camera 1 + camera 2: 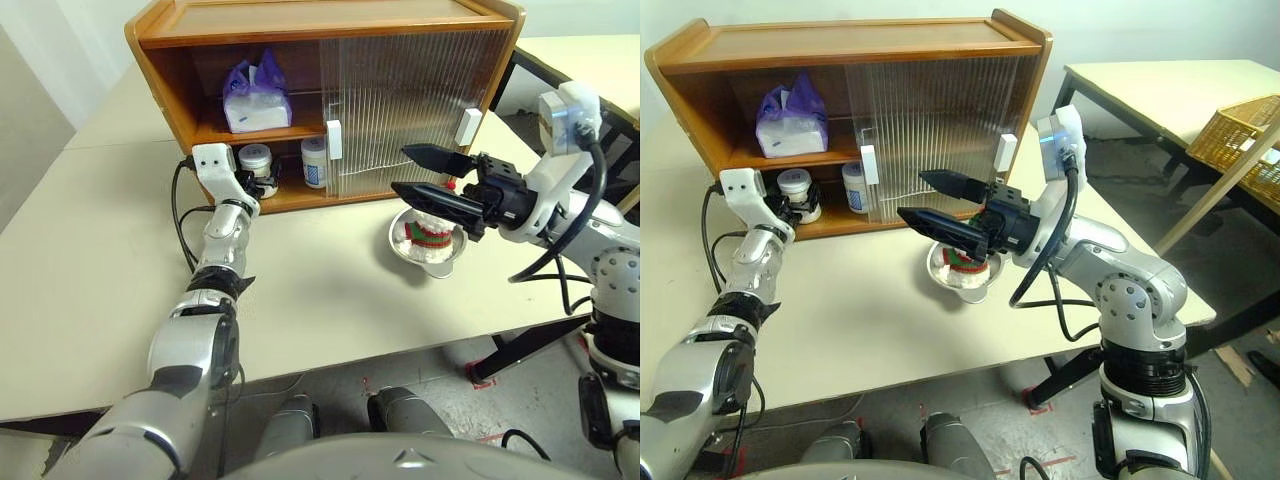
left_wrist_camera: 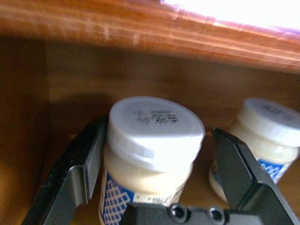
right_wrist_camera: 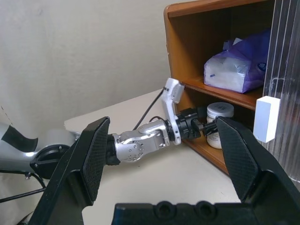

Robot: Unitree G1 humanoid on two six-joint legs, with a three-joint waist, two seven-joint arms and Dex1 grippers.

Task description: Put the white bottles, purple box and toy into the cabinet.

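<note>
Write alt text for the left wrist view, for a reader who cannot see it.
A squat white bottle with a wide white lid stands on the wooden lower shelf of the cabinet, between the two spread black fingers of the open left gripper. A second white bottle stands beside it, outside the fingers.

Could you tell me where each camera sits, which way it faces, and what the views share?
Left eye view: on the head, looking forward and down at the cabinet; both arms show.
Right eye view: beside it, same scene; the open right gripper hangs over the toy in its bowl.
Left wrist view: inside the lower shelf; the left gripper, open, straddles a white bottle.
Right wrist view: faces the cabinet's open side, across the left arm.
Shared: the bottles and the purple box.
</note>
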